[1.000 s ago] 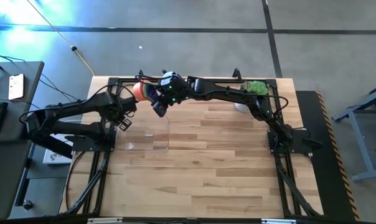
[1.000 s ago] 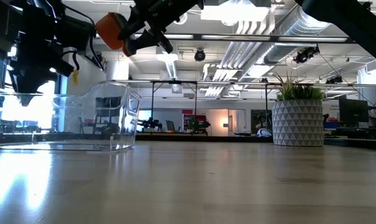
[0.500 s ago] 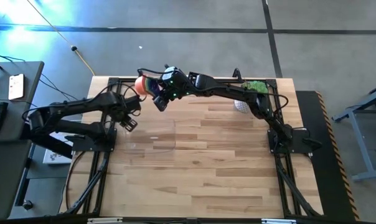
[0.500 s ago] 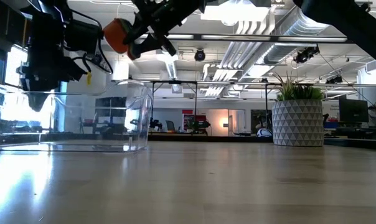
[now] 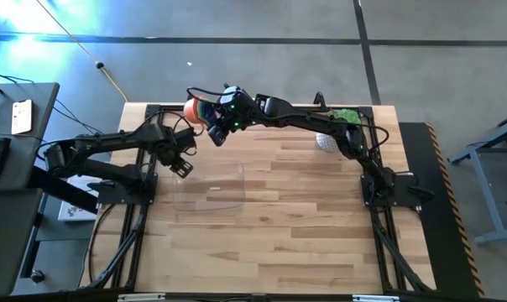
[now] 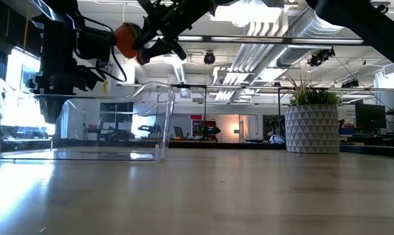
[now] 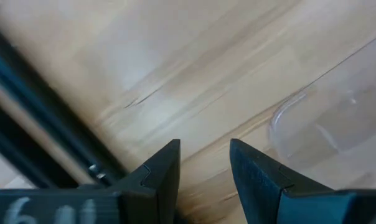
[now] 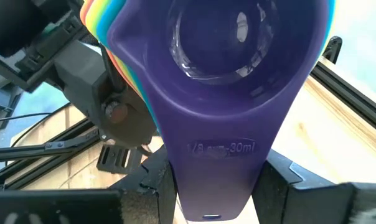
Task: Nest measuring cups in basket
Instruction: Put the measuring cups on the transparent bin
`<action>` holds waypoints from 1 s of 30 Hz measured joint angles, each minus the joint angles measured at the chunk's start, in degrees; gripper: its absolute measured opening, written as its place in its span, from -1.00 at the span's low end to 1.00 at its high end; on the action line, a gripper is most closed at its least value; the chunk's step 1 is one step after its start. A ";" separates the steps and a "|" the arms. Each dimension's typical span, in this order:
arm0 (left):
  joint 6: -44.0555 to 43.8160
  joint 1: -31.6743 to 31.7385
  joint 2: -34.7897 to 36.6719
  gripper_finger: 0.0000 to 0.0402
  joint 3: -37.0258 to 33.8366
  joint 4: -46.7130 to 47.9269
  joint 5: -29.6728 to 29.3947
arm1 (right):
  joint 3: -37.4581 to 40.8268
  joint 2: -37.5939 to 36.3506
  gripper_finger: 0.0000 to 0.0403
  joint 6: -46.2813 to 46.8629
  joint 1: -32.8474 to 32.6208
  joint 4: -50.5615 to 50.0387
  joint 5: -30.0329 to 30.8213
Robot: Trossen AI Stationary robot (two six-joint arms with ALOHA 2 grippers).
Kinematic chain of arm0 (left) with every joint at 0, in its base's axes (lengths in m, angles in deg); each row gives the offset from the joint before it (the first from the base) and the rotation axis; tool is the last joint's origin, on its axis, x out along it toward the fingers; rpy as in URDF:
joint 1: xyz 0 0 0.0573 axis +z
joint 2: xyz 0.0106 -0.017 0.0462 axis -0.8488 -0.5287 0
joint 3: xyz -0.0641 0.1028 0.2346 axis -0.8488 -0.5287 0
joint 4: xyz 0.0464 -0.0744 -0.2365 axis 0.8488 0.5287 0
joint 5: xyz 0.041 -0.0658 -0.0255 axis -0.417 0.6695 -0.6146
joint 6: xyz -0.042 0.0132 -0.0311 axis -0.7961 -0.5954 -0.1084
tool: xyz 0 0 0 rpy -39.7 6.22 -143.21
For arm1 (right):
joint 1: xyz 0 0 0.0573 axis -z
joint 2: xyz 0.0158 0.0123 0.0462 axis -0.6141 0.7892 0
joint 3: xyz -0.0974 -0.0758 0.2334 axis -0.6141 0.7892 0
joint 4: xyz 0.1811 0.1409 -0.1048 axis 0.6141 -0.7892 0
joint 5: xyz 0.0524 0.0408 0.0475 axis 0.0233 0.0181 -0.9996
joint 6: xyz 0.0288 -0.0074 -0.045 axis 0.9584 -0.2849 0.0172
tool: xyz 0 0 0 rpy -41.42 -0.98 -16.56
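Observation:
A nested stack of measuring cups (image 5: 195,110), orange outermost (image 6: 126,39) and purple innermost (image 8: 238,56), hangs in the air over the table's far left part. My right gripper (image 5: 211,122) is shut on it. The basket (image 5: 224,186), a clear low-walled bin (image 6: 119,124), rests flat on its bottom on the wood, nearer than the cups. My left gripper (image 5: 181,164) stands open at its far left corner, fingers pointing down (image 7: 203,162), with only wood showing between them. My left gripper has the outer side of one finger (image 7: 256,171) against the basket's rounded far left corner (image 7: 278,121), coming from the table's left. Its fingers point down, outside the wall. The basket lies flat on the table. My right gripper pinches the stacked handles, the purple one (image 8: 213,168) on top, between its two fingers. The fingers lie along the handles and slant down from the table's right. The stack is lifted clear, tipped on its side, bowls away from the fingers.
A white patterned pot with a green plant (image 5: 331,134) stands at the far right (image 6: 312,124). Black frame rails (image 5: 136,210) run along the table's left, far and right sides. Bare wood (image 5: 270,243) stretches over the middle and near half.
My left gripper has gone toward the table's right and a little nearer and lower, tipping to point straight down. The basket has slid along the table toward the right with it, staying flat. My right gripper has carried the cup stack a little toward the far edge.

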 joint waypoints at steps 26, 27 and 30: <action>6.28 0.09 3.07 -0.35 18.28 14.29 -10.13 | -0.50 -5.60 -0.33 0.34 -0.72 -9.74 9.21; 6.11 0.09 3.84 -0.35 18.97 14.84 -10.53 | -0.50 -5.60 -0.33 0.88 -1.21 -9.88 9.22; 5.98 0.09 6.18 -0.35 20.64 16.13 -11.18 | -0.50 -5.60 -0.33 1.12 -2.87 -10.60 9.22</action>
